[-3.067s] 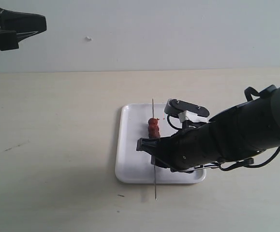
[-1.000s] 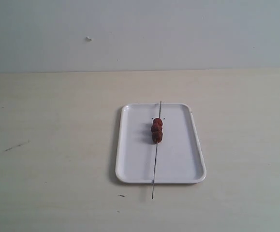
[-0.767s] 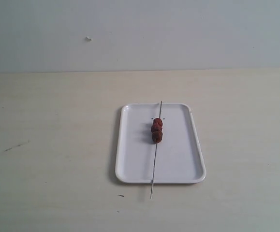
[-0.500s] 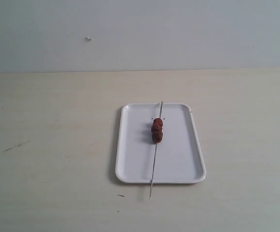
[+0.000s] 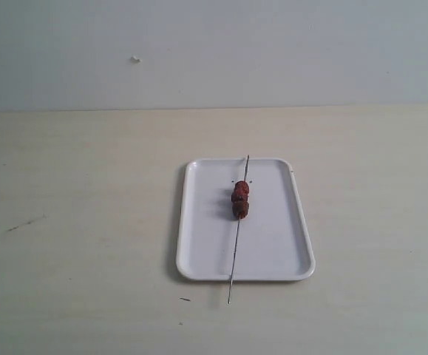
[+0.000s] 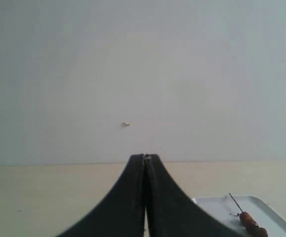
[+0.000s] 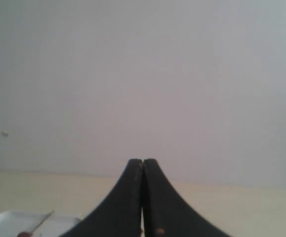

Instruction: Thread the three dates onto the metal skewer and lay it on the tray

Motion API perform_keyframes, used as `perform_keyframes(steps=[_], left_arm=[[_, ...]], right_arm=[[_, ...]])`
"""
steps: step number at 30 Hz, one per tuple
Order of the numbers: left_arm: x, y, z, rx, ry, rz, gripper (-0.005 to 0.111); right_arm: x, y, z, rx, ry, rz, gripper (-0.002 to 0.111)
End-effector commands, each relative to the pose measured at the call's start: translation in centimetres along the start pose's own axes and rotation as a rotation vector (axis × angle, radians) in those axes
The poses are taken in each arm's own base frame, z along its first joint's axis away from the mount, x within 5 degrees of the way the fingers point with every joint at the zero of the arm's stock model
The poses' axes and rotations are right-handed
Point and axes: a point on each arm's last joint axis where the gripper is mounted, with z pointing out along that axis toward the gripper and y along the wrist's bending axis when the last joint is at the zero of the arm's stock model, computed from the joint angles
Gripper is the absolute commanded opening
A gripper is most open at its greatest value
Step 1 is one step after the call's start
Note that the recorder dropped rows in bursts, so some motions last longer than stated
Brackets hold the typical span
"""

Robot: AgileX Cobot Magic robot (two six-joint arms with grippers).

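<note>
The white tray [image 5: 273,244] lies flat on the table, right of the middle. Along it rests the metal skewer [image 5: 234,251], its near tip sticking out past the tray's front rim. The three dates [image 5: 240,200] sit bunched together on the rod in the tray's far half. Neither arm appears in the exterior view. My left gripper [image 6: 144,157] is shut with nothing in it, raised well away, with the tray [image 6: 222,207], skewer [image 6: 235,202] and dates [image 6: 251,223] low in its view. My right gripper [image 7: 142,161] is also shut and empty, with a tray corner [image 7: 14,219] visible.
A pale wooden table [image 5: 88,222] runs back to a light grey wall [image 5: 273,52]. A small white speck [image 5: 134,59] marks the wall, and a few dark specks [image 5: 185,299] lie on the table near the tray's front.
The right arm that was over the tray has left the exterior view, leaving the loaded skewer on the tray. Over the last second the skewer's near tip has drifted slightly left.
</note>
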Motion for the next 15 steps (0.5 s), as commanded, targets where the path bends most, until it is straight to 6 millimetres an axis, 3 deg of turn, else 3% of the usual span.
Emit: perform_keyframes(steps=[1, 5, 15], left_arm=[[0.1, 0.0, -0.1, 0.003, -0.003, -0.002, 0.0], [0.1, 0.0, -0.1, 0.003, -0.003, -0.002, 0.0], [0.1, 0.0, -0.1, 0.003, -0.003, -0.002, 0.0]], right_arm=[[2.4, -0.1, -0.1, 0.03, 0.106, 0.021, 0.0], [3.9, -0.2, -0.4, 0.058, 0.127, 0.055, 0.0], [4.5, -0.1, -0.9, 0.055, 0.18, 0.059, 0.0]])
